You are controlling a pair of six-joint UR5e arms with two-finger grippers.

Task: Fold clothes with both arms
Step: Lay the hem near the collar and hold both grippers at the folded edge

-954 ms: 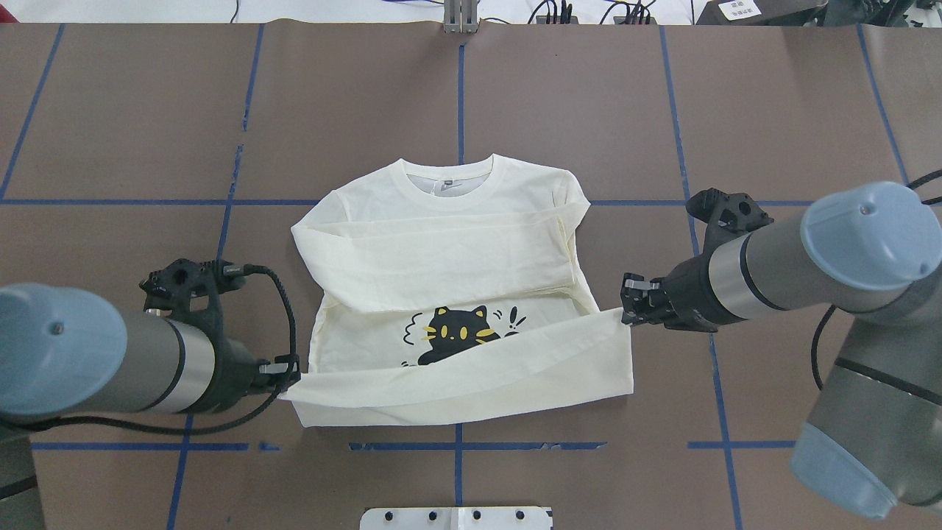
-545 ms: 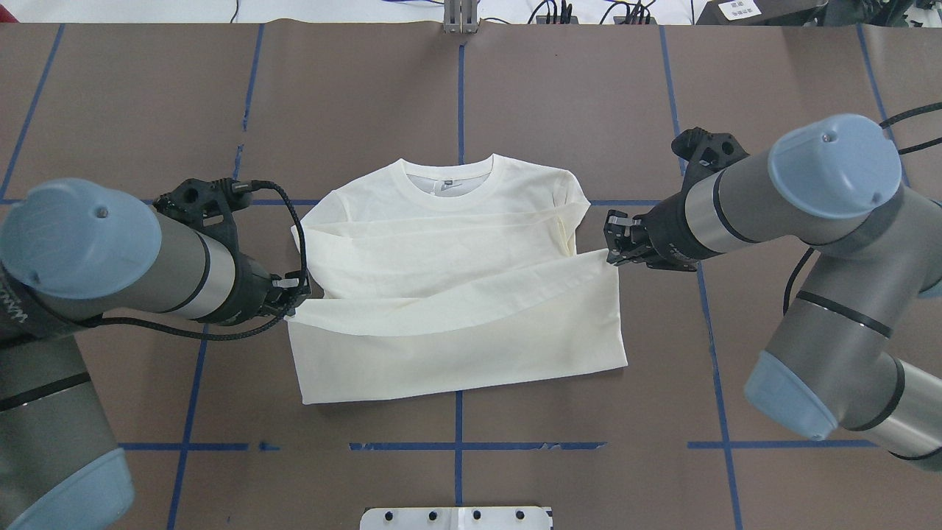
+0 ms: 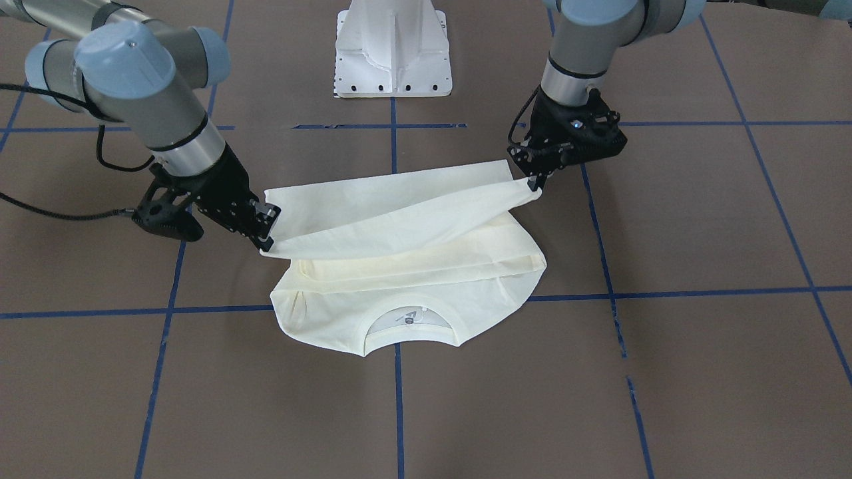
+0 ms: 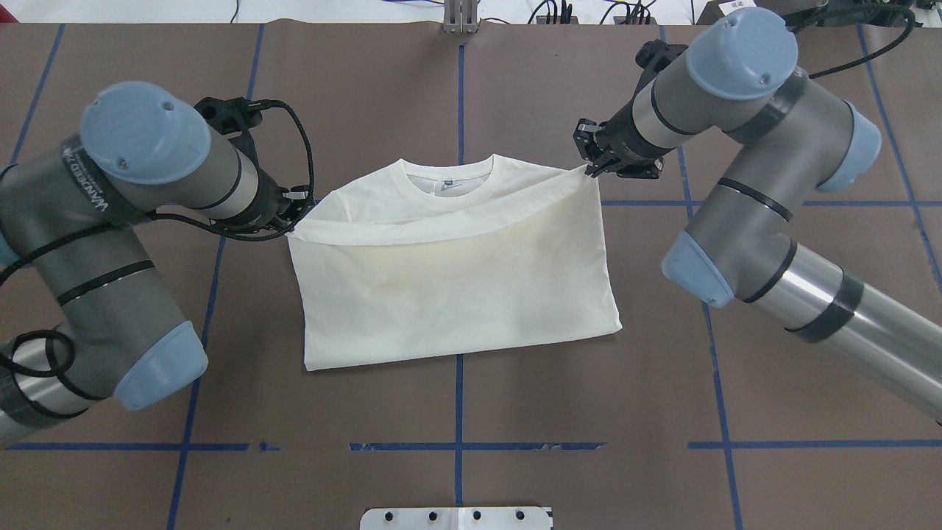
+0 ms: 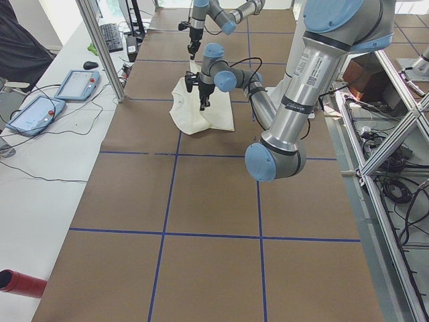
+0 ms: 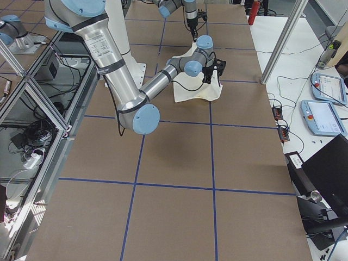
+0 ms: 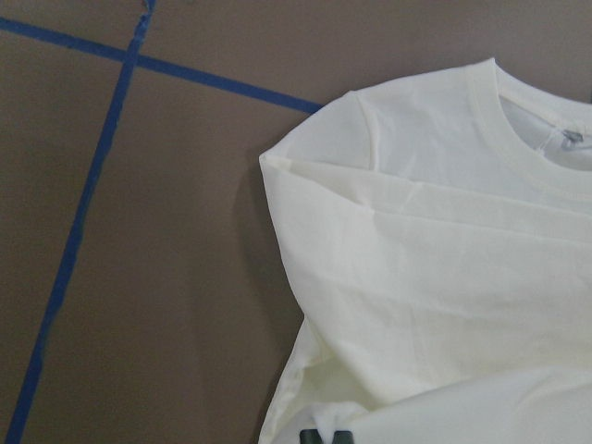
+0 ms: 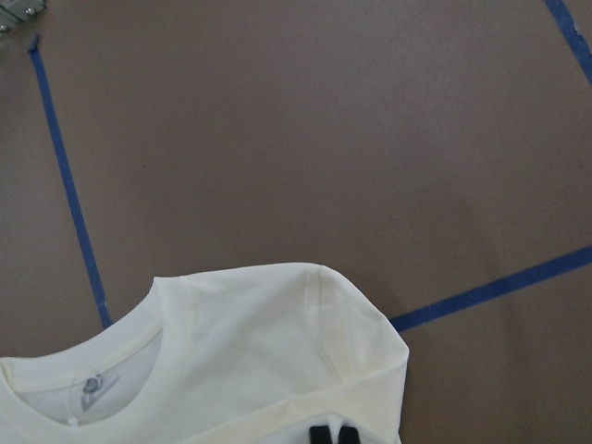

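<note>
The cream long-sleeved T-shirt [image 4: 456, 294] lies in the middle of the table, its ribbed neckline [image 4: 449, 180] on the far side from the robot. Its lower half is lifted and doubled over the upper half, plain back showing. My left gripper [image 4: 293, 213] is shut on the hem corner at the shirt's left shoulder. My right gripper [image 4: 592, 163] is shut on the other hem corner near the right shoulder. In the front-facing view the hem hangs in a raised band between the left gripper [image 3: 536, 183] and the right gripper [image 3: 266, 239]. The print is hidden.
The white pedestal base [image 3: 393, 50] stands on the robot's side of the shirt. Blue tape lines [image 4: 456, 445] grid the brown table cover. Tablets [image 5: 33, 111] and cables lie on a side bench beyond the table's far edge, behind an aluminium post [image 5: 100, 47].
Both grippers carried the hem away from the robot, from over the cat print up to the shoulders. The print and part of the folded sleeves are now covered by the plain back.
</note>
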